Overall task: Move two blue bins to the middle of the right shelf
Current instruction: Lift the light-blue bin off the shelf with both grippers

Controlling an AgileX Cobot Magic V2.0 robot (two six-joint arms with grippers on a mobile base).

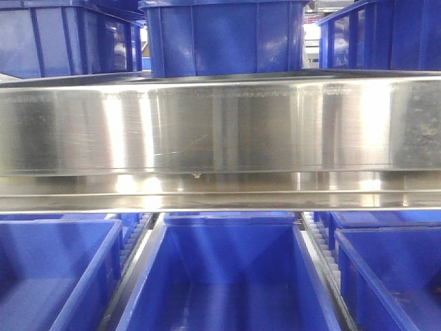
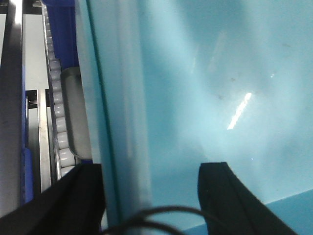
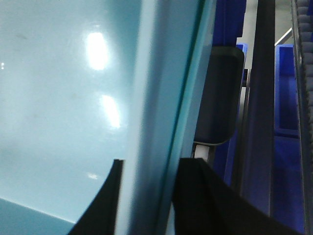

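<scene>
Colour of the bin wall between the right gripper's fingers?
Pale cyan, plain: bin wall, clearest in right wrist view.

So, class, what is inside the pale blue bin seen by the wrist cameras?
Inside the bin: bare smooth wall, glare, a strip of floor, no contents showing. Black fingers cover part, and most of the floor is out of frame.
</scene>
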